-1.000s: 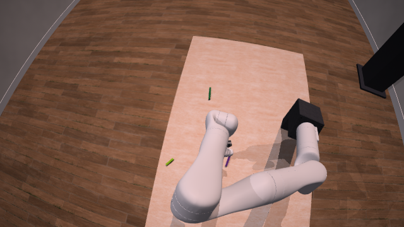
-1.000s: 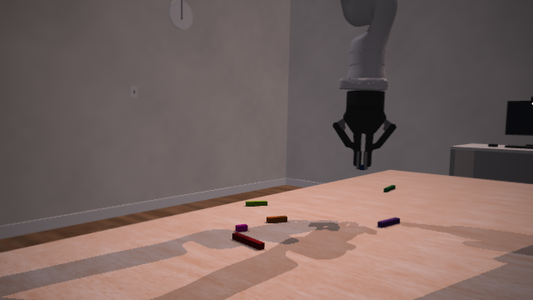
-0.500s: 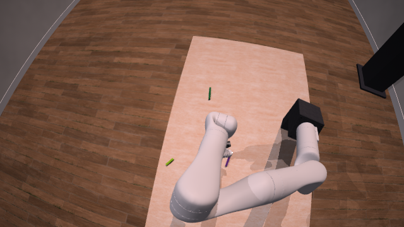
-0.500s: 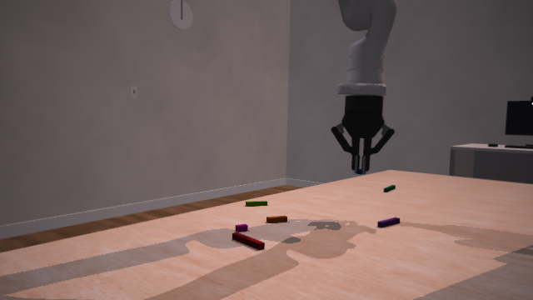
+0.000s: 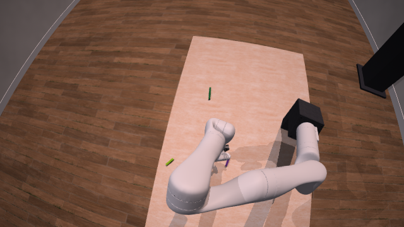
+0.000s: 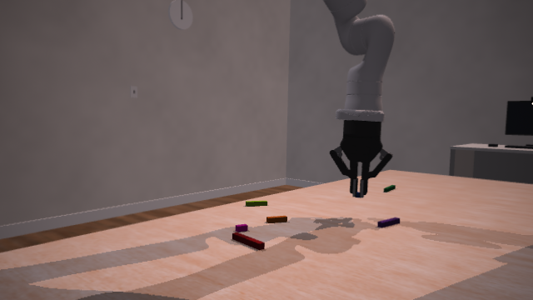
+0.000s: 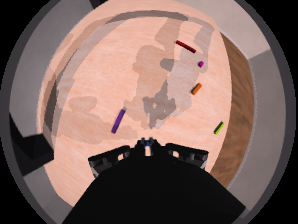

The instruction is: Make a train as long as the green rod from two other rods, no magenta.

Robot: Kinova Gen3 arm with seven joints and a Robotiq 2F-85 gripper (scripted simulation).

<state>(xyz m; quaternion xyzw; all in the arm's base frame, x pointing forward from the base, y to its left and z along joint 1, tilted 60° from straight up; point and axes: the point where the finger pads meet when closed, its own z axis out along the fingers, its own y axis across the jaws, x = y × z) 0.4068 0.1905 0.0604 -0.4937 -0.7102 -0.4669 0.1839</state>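
Gripper (image 6: 359,192) pinched on a small blue rod (image 6: 357,194), hanging above the table (image 6: 437,258), clear of the surface.

Fingers nearly together, blue rod only just visible between the tips; in the wrist view it's a dark speck at the tips (image 7: 147,144). Relative to the gripper in the exterior view: purple rod (image 6: 388,222) lies flat just below-right, green rod (image 6: 389,188) sits further back to the right, well apart from the others. Orange rod (image 6: 276,218) is off to the left, with the magenta rod (image 6: 241,227) and red rod (image 6: 248,241) beyond it, those two close together, touching or not I can't tell. Lime rod (image 6: 256,203) lies further back on the left, near the table edge. All rods but the blue one lie flat.
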